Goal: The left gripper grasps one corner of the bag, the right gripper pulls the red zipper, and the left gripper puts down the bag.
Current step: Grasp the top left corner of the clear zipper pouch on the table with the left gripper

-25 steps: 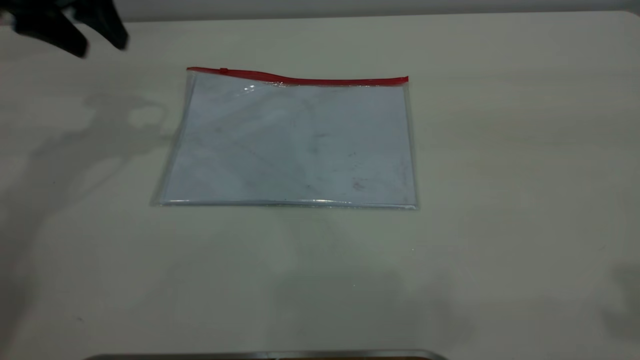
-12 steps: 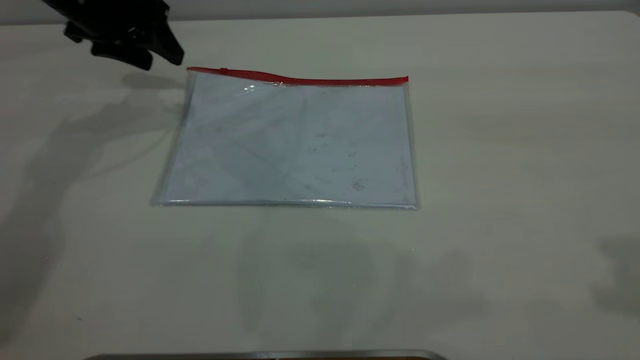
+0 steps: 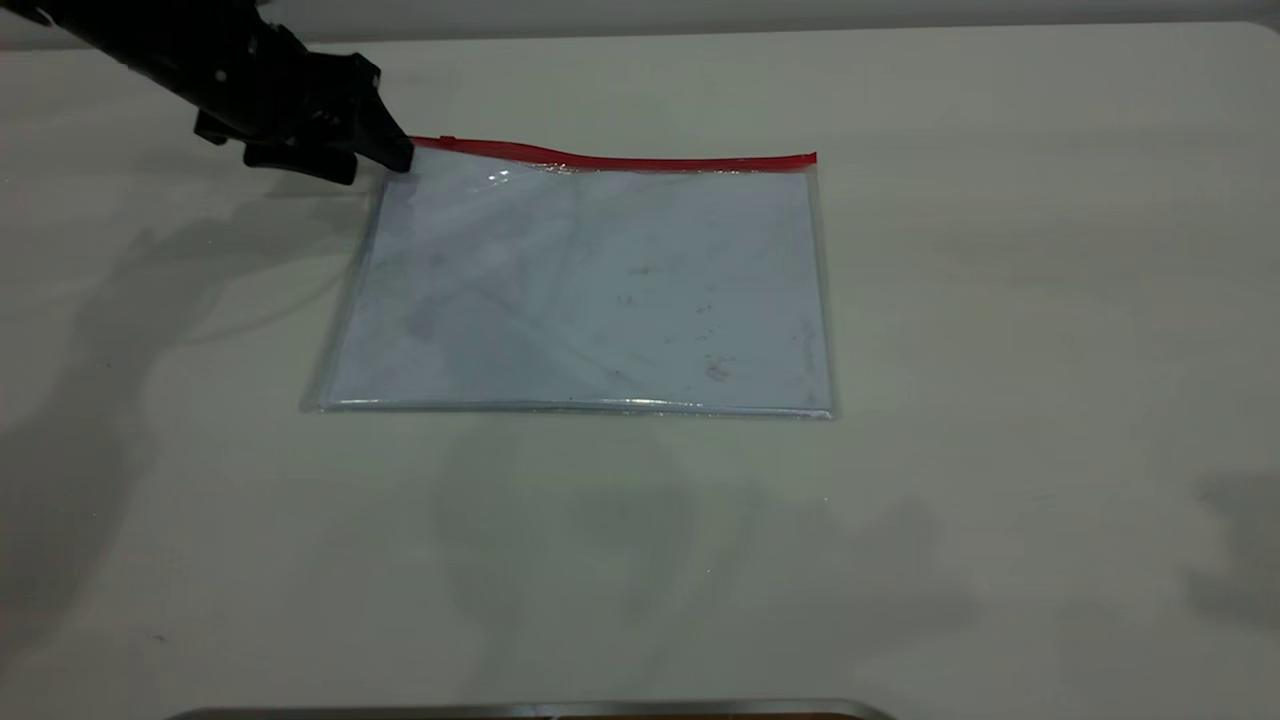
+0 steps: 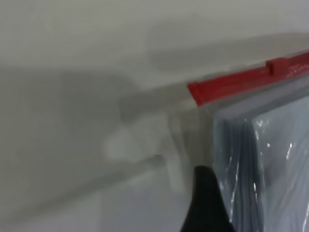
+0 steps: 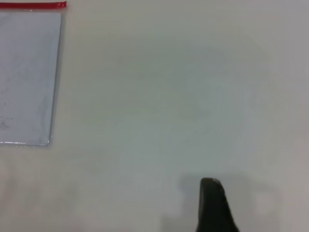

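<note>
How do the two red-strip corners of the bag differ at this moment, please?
The far-left corner of the bag has the left gripper at it; the far-right corner has nothing near. The slider tab sits by the left corner, far from the right one. Both lie on the table, ending the red zipper.

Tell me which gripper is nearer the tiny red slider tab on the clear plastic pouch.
Left. The left gripper is at the pouch corner beside the slider tab; the right gripper is beyond the far end.
</note>
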You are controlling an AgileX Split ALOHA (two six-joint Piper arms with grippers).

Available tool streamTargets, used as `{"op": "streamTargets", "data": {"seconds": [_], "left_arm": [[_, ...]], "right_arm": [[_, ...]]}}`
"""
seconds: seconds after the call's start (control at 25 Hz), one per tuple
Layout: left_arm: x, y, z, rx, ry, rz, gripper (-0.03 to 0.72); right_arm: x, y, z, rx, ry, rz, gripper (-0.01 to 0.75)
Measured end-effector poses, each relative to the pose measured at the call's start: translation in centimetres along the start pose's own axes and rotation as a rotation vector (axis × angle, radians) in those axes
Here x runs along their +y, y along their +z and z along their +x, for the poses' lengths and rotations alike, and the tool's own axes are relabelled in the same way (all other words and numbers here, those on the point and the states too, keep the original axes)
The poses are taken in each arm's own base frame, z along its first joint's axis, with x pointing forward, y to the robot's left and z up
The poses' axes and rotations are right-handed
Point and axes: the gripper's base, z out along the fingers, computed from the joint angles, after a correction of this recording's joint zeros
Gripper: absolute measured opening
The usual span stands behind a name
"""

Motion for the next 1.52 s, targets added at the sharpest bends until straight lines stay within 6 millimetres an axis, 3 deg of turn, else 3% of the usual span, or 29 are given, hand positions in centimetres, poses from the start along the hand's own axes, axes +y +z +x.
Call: {"op": "streamTargets", "data": {"seconds": [0.44, 1.16, 1.32, 1.52], "left_arm": [[0.7, 2.1, 0.8, -0.07, 0.017, 0.045, 0.59], [0.7, 3.3, 1.3, -0.103, -0.045, 0.109, 0.581], [0.3, 3.6, 1.7, -0.102, 0.018, 0.171, 0.452], [-0.3, 3.6, 1.7, -0.122, 0.177, 0.238, 0.097]], "right_arm": [[0.0, 0.0, 0.0, -0.001, 0.005, -0.005, 0.511], [0.0, 0.0, 0.0, -0.002, 0.005, -0.005, 0.511], [0.0, 0.0, -0.1, -0.009, 0.005, -0.005, 0.511], [0.0, 0.0, -0.1, -0.013, -0.013, -0.005, 0.511]]}}
